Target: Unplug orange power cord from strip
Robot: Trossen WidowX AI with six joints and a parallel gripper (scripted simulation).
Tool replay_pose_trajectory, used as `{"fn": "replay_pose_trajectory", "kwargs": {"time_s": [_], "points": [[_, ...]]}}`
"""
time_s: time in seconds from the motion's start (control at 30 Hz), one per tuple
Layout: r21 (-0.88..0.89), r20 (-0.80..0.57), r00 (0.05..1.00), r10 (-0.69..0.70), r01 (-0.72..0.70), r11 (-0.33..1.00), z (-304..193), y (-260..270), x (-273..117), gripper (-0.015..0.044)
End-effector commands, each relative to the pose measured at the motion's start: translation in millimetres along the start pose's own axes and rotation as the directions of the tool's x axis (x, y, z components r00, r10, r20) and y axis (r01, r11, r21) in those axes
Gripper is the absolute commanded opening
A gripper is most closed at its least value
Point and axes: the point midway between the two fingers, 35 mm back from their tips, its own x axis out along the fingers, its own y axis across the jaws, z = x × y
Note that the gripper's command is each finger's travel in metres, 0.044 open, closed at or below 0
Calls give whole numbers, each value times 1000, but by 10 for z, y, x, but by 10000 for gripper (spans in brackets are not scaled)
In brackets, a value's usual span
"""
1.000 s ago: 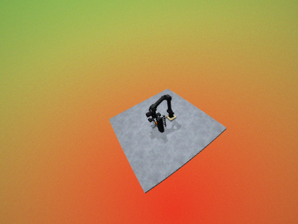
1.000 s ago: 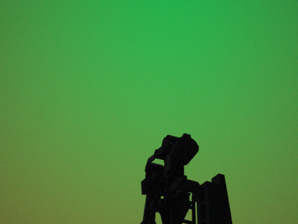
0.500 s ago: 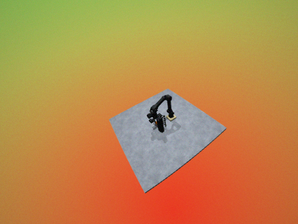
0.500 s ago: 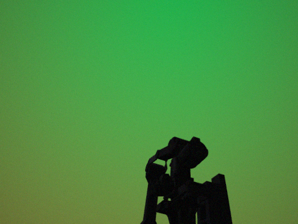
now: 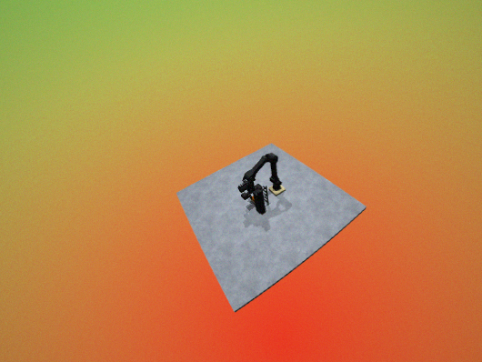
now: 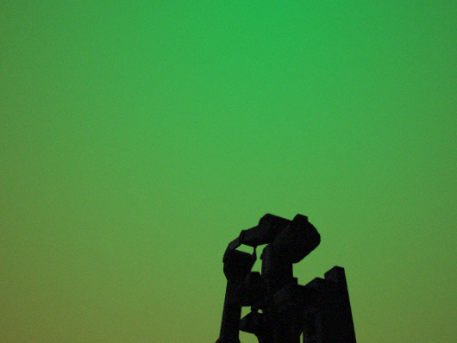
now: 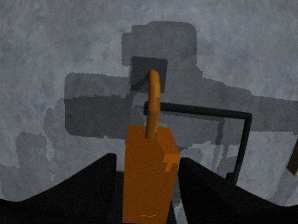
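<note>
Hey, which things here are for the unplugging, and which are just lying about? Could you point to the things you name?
For the job:
- orange plug [image 5: 253,198] [image 7: 147,185]
- orange cord [image 7: 154,102]
- gripper [image 5: 251,197] [image 7: 148,164]
- dark upright block [image 5: 259,202] [image 6: 342,302], probably the strip

Apparently not:
- thin black frame [image 5: 267,196] [image 7: 205,111]
- pale base plate [image 5: 282,191]
</note>
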Motion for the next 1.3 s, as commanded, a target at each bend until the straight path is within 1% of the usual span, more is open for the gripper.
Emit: {"fn": "replay_pose_trajectory", "kwargs": {"time_s": [0.0,0.07,0.33,1.27], "points": [[0,0,1000,0,0,1000,0,1,-2,107],[0,0,1000,0,0,1000,0,1,-2,55],[0,0,1000,0,0,1000,0,1,-2,2],[2,1,1000,-2,2,1000,414,14,-1,0]]}}
